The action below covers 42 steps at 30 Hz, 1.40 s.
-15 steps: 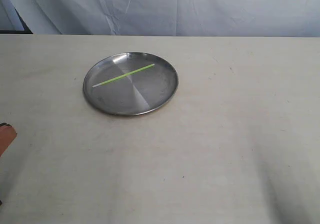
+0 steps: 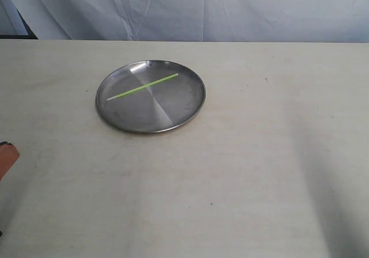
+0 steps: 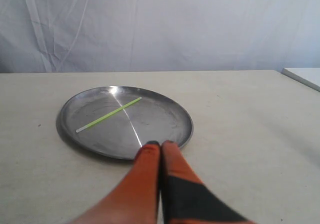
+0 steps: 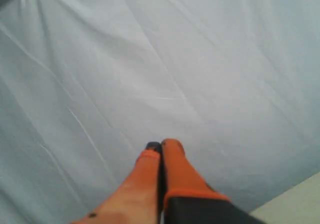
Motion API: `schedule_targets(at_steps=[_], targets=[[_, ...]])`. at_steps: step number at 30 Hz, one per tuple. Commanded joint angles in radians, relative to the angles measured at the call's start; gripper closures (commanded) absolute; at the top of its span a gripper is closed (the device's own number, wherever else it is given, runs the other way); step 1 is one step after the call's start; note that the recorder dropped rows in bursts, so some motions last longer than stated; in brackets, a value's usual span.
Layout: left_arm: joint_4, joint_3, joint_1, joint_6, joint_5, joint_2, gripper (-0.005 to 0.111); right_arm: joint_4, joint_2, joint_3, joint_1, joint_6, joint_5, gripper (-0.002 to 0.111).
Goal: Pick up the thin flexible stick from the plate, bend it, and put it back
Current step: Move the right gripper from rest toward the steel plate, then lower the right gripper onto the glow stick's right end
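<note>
The thin yellow-green stick [image 2: 143, 87] lies straight across the round silver metal plate [image 2: 184, 111], its pale end toward the left. In the left wrist view the stick [image 3: 109, 114] rests on the plate [image 3: 175, 129] just beyond my left gripper [image 3: 160, 144], whose orange fingers are pressed together with nothing between them. Only an orange tip of the left gripper [image 2: 6, 157] shows at the exterior view's left edge, well short of the plate. My right gripper [image 4: 161, 145] is shut on nothing and points at the white backdrop cloth; it is outside the exterior view.
The plate sits on a pale beige table [image 2: 242, 171]. A white cloth [image 2: 202, 10] hangs behind the table's far edge. A white flat object's corner [image 3: 305, 76] shows at the table's side in the left wrist view.
The orange tip of the left gripper at the exterior view's left edge has not shifted. The stick and plate have not moved.
</note>
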Motion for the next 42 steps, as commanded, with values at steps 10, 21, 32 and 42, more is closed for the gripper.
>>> schedule_targets(at_steps=[10, 21, 32, 42], targets=[[0.002, 0.004, -0.005, 0.001, 0.004, 0.003, 0.107, 0.018, 0.009, -0.055, -0.004, 0.141, -0.29, 0.108], [0.002, 0.004, -0.005, 0.001, 0.004, 0.003, 0.107, -0.4, 0.559, -0.449, -0.004, 0.089, -0.108, 0.108], [0.002, 0.004, -0.005, 0.001, 0.008, 0.003, 0.107, -0.402, 1.561, -1.375, 0.223, -0.361, 0.995, 0.108], [0.002, 0.004, -0.005, 0.001, 0.006, 0.003, 0.107, -0.197, 2.289, -2.096, 0.34, -0.679, 1.283, 0.107]])
